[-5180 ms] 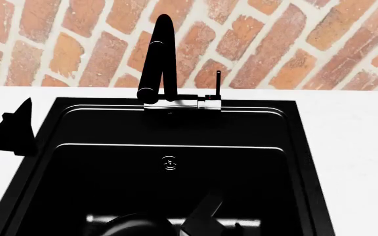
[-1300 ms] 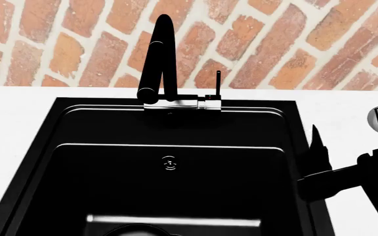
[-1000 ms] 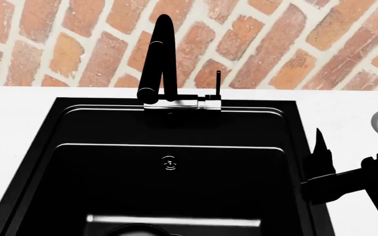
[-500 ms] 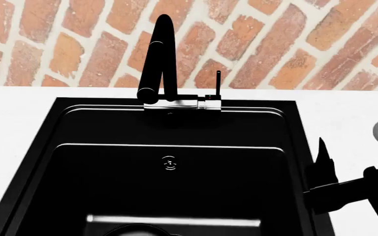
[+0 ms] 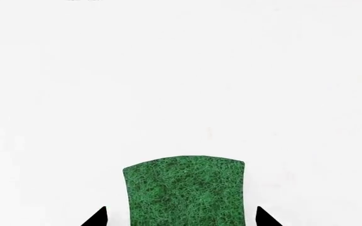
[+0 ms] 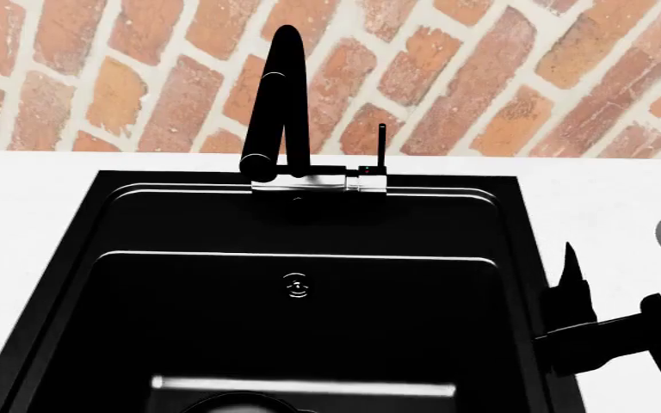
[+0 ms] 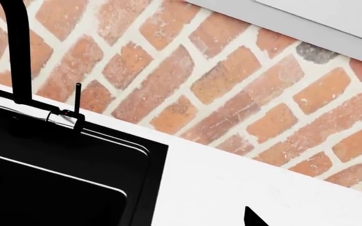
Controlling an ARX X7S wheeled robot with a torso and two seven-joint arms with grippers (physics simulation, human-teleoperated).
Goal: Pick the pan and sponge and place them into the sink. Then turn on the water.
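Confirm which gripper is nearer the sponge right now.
Left. The left gripper straddles the sponge, a fingertip on either side, on the white counter. The right gripper is beside the sink at its right rim; no sponge shows in its wrist view.

A red-orange brick wall (image 6: 515,77) with pale mortar fills the upper frame; below it a plain white countertop (image 6: 618,224) runs across, evenly lit; a grey panel (image 7: 307,19) sits upper right

a kitchen: sink (image 6: 307,215), tap (image 6: 275,103), brick wall (image 6: 515,77).
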